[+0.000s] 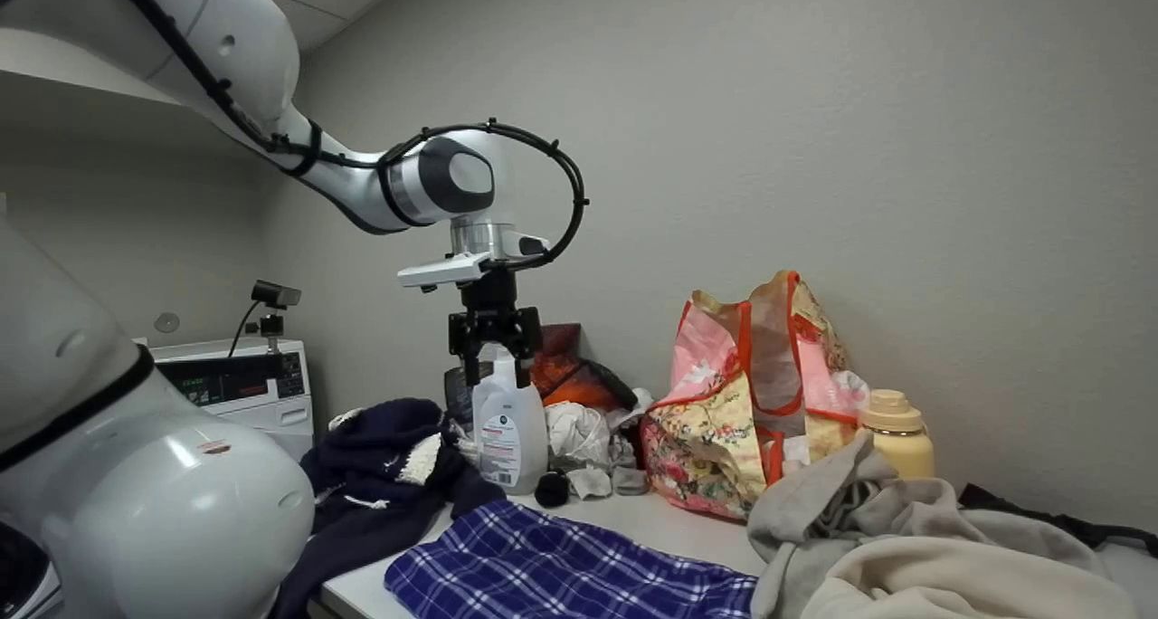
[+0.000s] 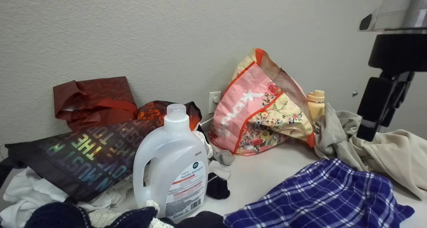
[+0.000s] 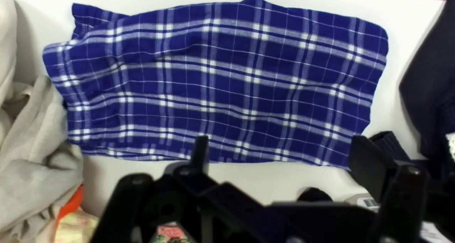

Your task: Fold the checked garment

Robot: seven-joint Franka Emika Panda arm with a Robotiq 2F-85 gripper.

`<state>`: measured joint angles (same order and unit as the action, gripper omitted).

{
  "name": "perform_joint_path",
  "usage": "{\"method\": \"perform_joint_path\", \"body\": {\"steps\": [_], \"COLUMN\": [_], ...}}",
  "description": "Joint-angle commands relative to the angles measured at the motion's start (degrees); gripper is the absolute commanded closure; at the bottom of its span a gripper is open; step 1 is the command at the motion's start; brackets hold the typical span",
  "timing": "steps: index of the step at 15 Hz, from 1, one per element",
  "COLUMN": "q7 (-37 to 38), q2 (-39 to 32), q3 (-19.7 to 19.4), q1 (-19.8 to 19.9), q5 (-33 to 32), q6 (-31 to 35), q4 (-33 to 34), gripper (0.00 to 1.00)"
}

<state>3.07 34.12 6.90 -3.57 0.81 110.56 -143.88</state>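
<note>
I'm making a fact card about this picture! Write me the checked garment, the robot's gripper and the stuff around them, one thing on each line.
To fold: checked garment, blue and white, lying on the white table
Folding done: cannot tell how much
Robot hand: gripper, open, holding nothing, above the table
Big bottle: laundry detergent bottle, upright
Small bottle: yellow bottle, beside the bag
Bag: flowery bag with red edging
Light cloth: gray-and-beige cloth pile, beside the checked garment
Dark cloth: navy garment with white bits showing
</note>
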Motion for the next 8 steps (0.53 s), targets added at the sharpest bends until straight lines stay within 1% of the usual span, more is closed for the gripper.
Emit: {"method": "perform_joint_path", "body": {"steps": [1, 4, 8], "q7": [4.28, 8.05, 14.28], "q2": [-1.72, -4.95, -10.55], "q3": [6.21, 11.14, 16.11], "q1": [-4.10, -6.49, -6.64], "q5": [-0.82, -1.96, -6.94], "q6": [4.32, 9.30, 16.41], "q4": [-1.52, -1.97, -2.30], "gripper": [0.00, 0.00, 0.00]}}
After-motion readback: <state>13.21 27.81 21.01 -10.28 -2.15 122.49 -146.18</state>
